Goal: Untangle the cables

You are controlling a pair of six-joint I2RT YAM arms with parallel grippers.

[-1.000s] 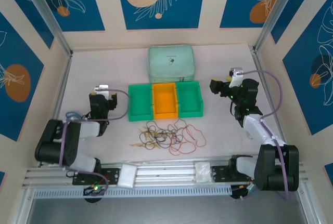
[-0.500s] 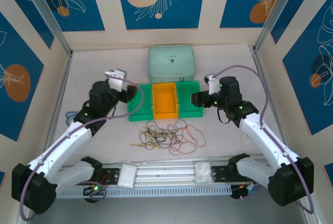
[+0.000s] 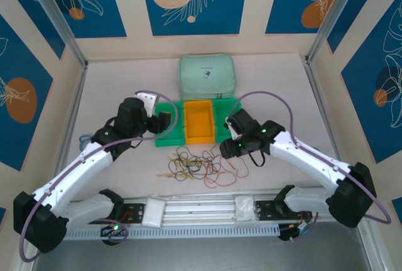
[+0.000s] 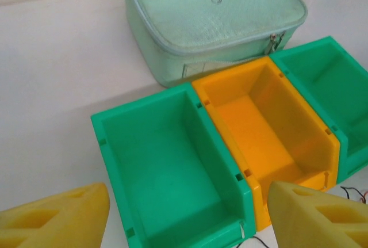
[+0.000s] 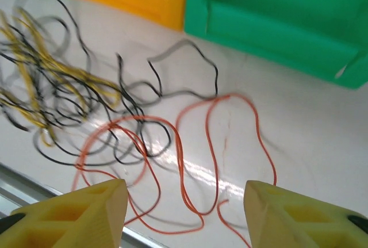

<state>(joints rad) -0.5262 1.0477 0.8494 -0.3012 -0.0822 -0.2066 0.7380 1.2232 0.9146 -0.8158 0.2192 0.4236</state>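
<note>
Entry: cables [image 3: 202, 163], one loose heap of black, orange-red and pale yellow strands, lying on the table [image 3: 125, 82] just in front of the orange bin [image 3: 199, 122]. Handling, by judgement: very light, limp and thin, apt to slip from a pinch and to drag neighbours along. Best taken at an outlying orange-red loop [image 5: 211, 144] on the heap's right side, away from the black knot. Containers: left green bin [image 4: 167, 167], orange bin and right green bin [image 4: 328, 87], all bare inside as far as seen; mint zip case [image 3: 207, 76] behind them, zipped, contents hidden. Left hand [image 4: 184, 219]: fingers apart, empty, above the left green bin. Right hand [image 5: 184, 213]: fingers apart, empty, over the orange-red strands.
</note>
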